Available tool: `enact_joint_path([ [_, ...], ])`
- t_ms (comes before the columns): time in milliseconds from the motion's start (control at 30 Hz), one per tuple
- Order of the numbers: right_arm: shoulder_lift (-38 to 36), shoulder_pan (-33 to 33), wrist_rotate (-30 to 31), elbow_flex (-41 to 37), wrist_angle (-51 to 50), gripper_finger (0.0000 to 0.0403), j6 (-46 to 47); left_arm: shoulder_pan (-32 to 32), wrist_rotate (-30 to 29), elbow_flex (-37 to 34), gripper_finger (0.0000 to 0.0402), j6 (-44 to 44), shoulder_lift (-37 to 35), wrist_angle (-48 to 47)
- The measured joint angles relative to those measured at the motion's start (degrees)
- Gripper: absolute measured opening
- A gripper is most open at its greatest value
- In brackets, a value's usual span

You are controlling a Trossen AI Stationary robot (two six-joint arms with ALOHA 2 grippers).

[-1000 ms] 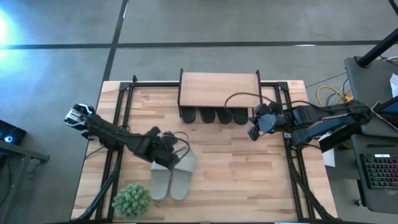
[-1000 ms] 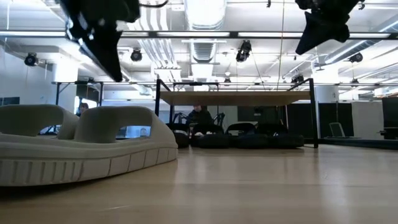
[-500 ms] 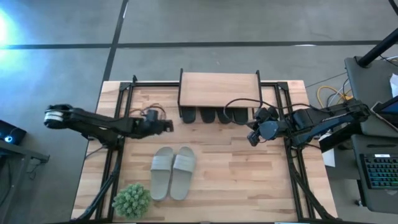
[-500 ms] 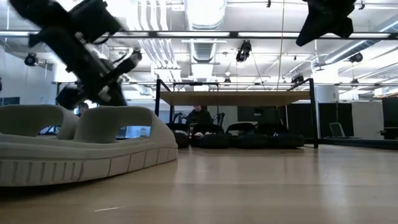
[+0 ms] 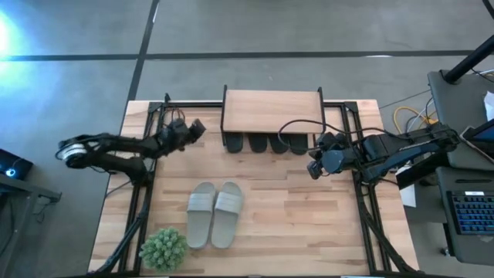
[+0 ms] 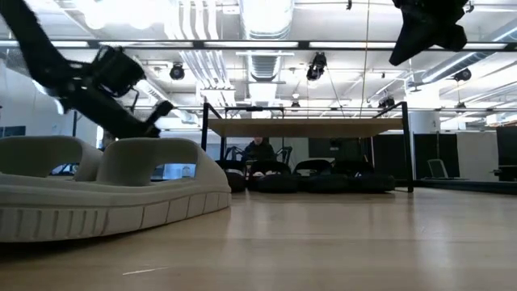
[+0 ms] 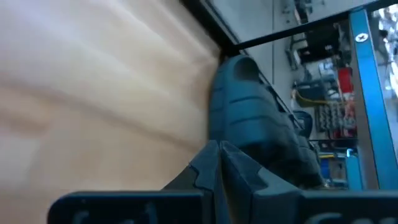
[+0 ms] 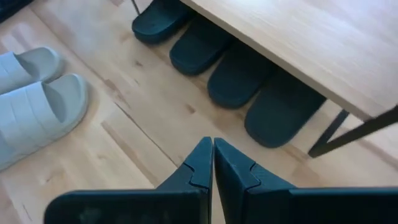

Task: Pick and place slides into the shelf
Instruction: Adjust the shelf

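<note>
The two pale grey slides (image 5: 214, 214) lie side by side, soles down, on the near-middle of the table, and loom large in the low view (image 6: 121, 186). The black slides (image 5: 266, 143) sit in a row on the table under the shelf (image 5: 272, 110), as the right wrist view shows (image 8: 236, 74). My left gripper (image 5: 194, 128) is shut, in the air left of the shelf's left end (image 7: 219, 144). My right gripper (image 5: 312, 169) is shut, raised near the shelf's right end (image 8: 212, 142). Neither holds anything.
A small green plant (image 5: 164, 249) stands at the near left corner. Black metal rails (image 5: 150, 147) run along both table sides. Bare wood (image 5: 301, 224) lies right of the grey slides. A desk with a keyboard (image 5: 471, 212) stands beyond the right edge.
My left gripper has swung from above the far ends of the grey slides toward the far left, ending beside the shelf's left end. The grey slides lie where they were. My right gripper has shifted only slightly.
</note>
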Motion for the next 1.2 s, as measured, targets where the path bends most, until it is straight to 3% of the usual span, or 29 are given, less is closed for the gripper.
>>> enact_joint_path([
  [233,0.00,-0.01,-0.28,0.27,-1.77,0.0009,4.77,7.62,11.20,11.37,0.0001,9.47,17.67,1.58],
  [533,-0.09,0.00,-0.46,0.33,-2.37,0.0009,8.91,9.97,15.56,23.62,0.0001,14.23,29.86,1.39],
  [800,-0.09,-0.02,-0.12,0.35,-2.50,0.0009,9.20,11.48,17.76,25.86,0.0001,17.04,31.09,-0.39],
  [1067,-0.09,-0.74,0.13,0.20,-2.92,0.0009,9.20,12.22,23.56,26.09,0.0001,19.28,31.18,-0.44],
  [1200,-0.09,-0.92,0.33,0.87,-2.95,0.0009,10.58,12.39,20.08,24.10,0.0002,20.52,28.06,-0.89],
])
